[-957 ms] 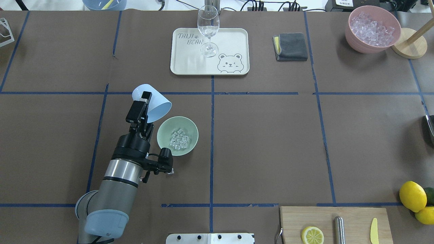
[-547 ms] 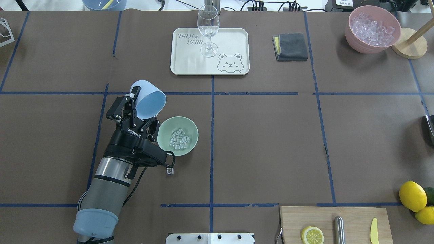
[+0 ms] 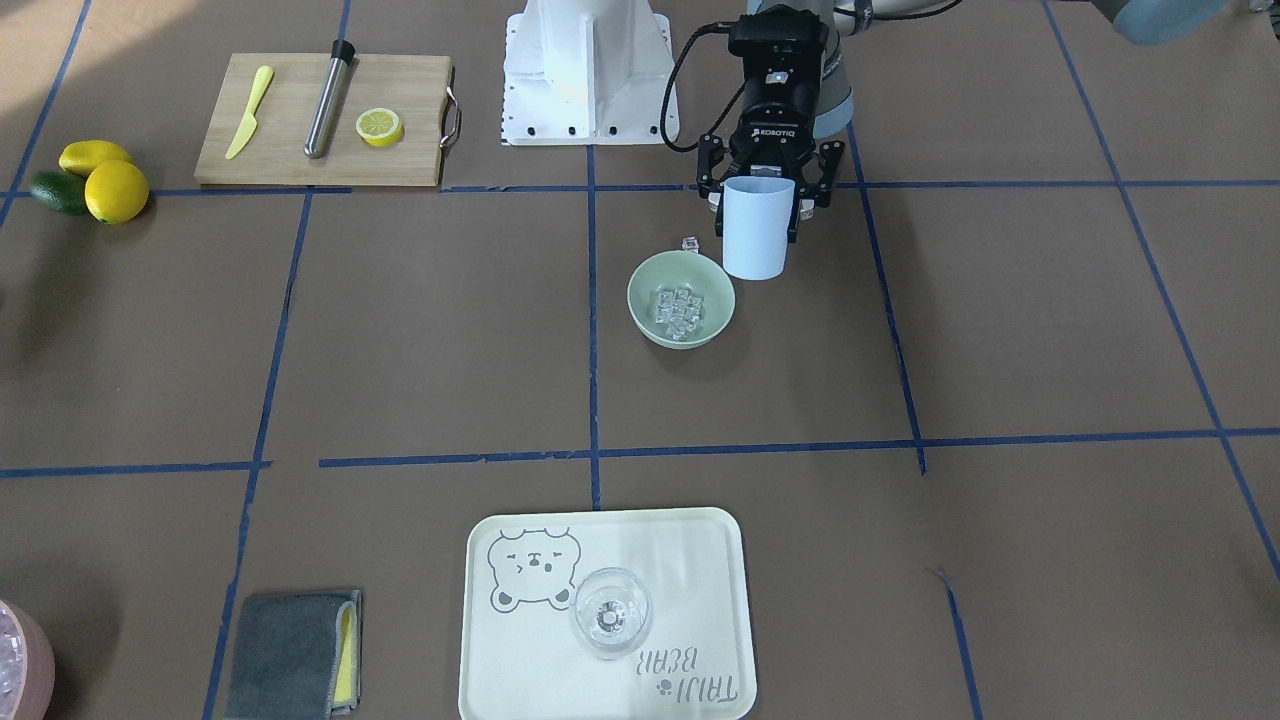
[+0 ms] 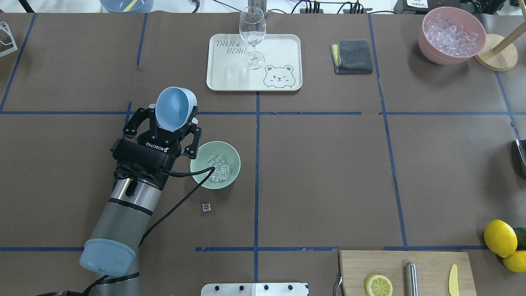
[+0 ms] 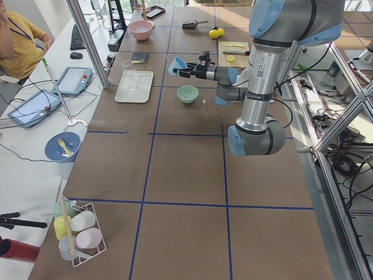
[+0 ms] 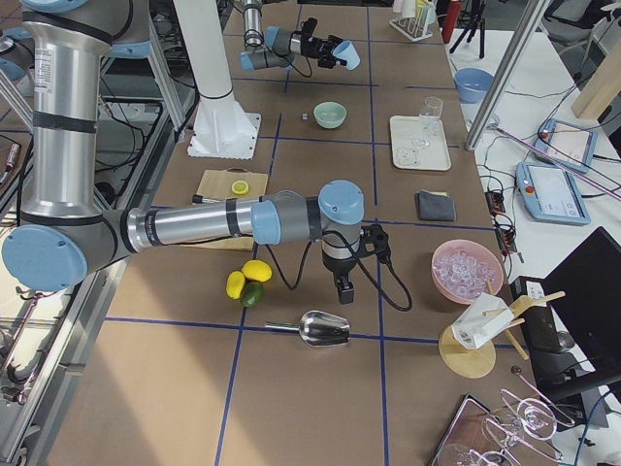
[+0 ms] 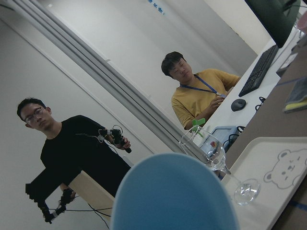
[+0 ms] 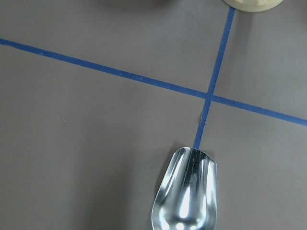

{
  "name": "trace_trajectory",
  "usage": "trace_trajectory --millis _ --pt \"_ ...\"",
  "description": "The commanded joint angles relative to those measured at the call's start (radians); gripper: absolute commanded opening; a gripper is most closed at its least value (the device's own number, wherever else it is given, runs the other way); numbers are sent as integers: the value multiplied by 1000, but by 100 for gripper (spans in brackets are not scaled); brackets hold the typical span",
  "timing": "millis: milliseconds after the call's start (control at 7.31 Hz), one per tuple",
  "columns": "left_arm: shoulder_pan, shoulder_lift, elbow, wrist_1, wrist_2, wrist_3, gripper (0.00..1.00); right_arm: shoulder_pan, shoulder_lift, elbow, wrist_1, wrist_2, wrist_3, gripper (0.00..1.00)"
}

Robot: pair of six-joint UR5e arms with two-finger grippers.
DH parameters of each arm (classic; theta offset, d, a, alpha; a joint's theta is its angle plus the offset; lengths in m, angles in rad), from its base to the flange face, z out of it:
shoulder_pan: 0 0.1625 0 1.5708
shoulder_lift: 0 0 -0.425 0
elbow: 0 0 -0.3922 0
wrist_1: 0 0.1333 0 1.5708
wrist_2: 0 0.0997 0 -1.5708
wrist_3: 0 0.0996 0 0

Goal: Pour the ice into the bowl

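Observation:
The pale mint-green bowl [image 4: 234,158] [image 3: 645,285] sits left of the table's centre with the ice [image 4: 217,169] [image 3: 680,308] piled inside it. One stray ice cube [image 4: 206,207] [image 3: 690,243] lies on the table on the robot's side of the bowl. My left gripper [image 4: 172,123] [image 3: 757,200] is shut on a light blue cup [image 4: 174,107] [image 3: 755,232]. It holds the cup nearly upright beside the bowl, mouth up, and the cup looks empty. My right gripper [image 6: 345,289] shows only in the exterior right view, hanging over a metal scoop [image 8: 187,191]. It is wide open.
A cream tray [image 4: 279,49] with a wine glass [image 4: 252,37] stands at the back centre, with a grey cloth [image 4: 352,56] to its right. A pink tub of ice [image 4: 452,35] is back right. A cutting board [image 4: 431,263] and lemons [image 4: 500,237] lie front right.
My left gripper has turned the blue cup from tipped over the bowl back to upright and drawn it away from the bowl. The stray cube on the table is now uncovered.

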Motion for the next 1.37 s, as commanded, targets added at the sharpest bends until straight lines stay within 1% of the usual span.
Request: trace_trajectory --millis 0,137,273,410,547,684,820,957,1094,1230 --pt "-25 32 0 21 -95 -65 0 3 1 5 0 1 -1 100" --pt "-40 68 0 67 -114 -68 0 3 1 5 0 0 -1 100" --pt "-73 104 0 90 -170 -130 0 3 1 5 0 0 -1 100" --pt "-150 135 0 165 -302 -284 0 3 3 5 0 0 -1 100" --pt "-254 157 0 273 -450 -441 0 3 3 7 0 1 1 100" --pt "-326 186 1 349 -537 -476 0 3 3 8 0 0 4 100" --pt "-371 254 1 362 -568 -479 0 3 3 8 0 0 4 100" --pt "-428 333 1 360 -653 -513 0 3 5 8 0 1 4 100" --pt "-471 402 7 349 -754 -616 0 3 5 8 0 1 4 100" --pt "-482 475 15 331 -780 -686 0 3 5 10 0 1 5 100"
